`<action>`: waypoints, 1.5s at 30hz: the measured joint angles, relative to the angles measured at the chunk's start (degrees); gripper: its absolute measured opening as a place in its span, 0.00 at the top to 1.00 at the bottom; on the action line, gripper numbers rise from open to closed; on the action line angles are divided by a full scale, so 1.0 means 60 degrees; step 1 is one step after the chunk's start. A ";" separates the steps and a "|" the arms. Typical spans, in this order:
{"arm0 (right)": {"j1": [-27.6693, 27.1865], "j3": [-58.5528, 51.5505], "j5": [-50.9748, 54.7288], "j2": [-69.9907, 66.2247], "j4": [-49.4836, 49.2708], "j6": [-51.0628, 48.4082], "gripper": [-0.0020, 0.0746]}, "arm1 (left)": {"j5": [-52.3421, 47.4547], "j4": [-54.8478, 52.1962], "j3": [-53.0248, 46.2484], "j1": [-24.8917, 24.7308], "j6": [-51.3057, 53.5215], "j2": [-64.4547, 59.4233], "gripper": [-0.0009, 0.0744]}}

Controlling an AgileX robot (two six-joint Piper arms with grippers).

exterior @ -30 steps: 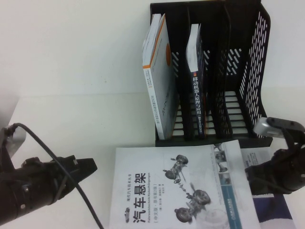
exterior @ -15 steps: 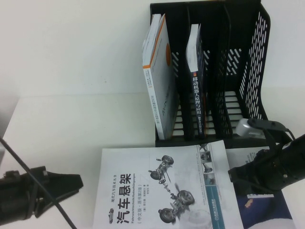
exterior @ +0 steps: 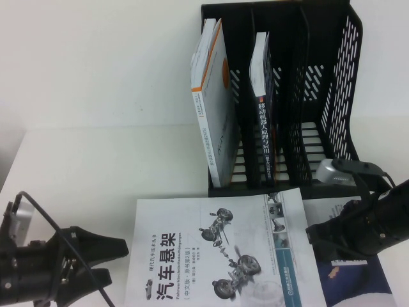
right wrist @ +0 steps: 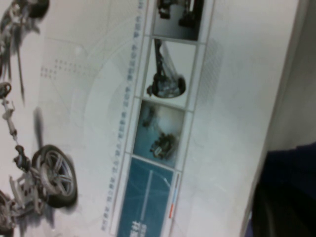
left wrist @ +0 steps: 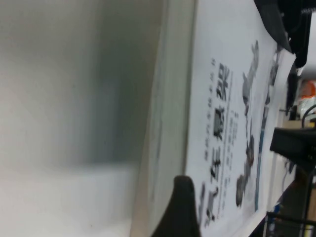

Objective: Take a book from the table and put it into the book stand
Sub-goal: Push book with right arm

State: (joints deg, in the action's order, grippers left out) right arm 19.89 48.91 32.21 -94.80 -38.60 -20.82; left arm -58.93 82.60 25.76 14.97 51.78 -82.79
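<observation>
The book (exterior: pixel 217 256) lies flat at the front of the white table (exterior: pixel 96 173), white car-suspension cover up. It also fills the right part of the left wrist view (left wrist: pixel 222 98) and the right wrist view (right wrist: pixel 98 98). My left gripper (exterior: pixel 118 262) is open at the front left, with its tips just short of the book's left edge. One dark finger (left wrist: pixel 178 207) shows against that edge. My right gripper (exterior: pixel 313 236) is at the book's right edge. The black book stand (exterior: pixel 339 77) is behind the book at the back right.
A white book with an orange edge (exterior: pixel 214 102) leans in the stand's leftmost slot. A dark-spined book (exterior: pixel 263 109) stands in the second slot. The right slot holds nothing. A blue-covered book (exterior: pixel 358 281) lies partly under the book's right side.
The book and my right gripper slid left early on, then stayed put. My left gripper drew back to the front left, then came forward toward the book's left edge.
</observation>
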 joint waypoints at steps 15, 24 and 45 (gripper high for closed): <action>0.0000 0.0000 0.0000 0.0000 0.0000 -0.0226 0.98 | -0.0975 0.1811 0.0086 0.0000 0.1738 -0.2947 0.22; 0.0000 0.0007 0.0095 -0.0042 -0.0270 -0.0831 0.98 | -0.1012 0.2360 0.0159 -0.0137 0.2843 -0.4728 0.22; 0.0000 0.0022 0.0153 -0.0061 -0.0474 -0.1252 0.98 | -0.1194 0.2709 0.0181 -0.1444 0.2803 -0.4970 0.25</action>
State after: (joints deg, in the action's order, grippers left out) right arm 19.89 49.04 33.13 -95.17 -41.45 -28.34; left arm -66.09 98.86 26.85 6.30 68.60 -112.61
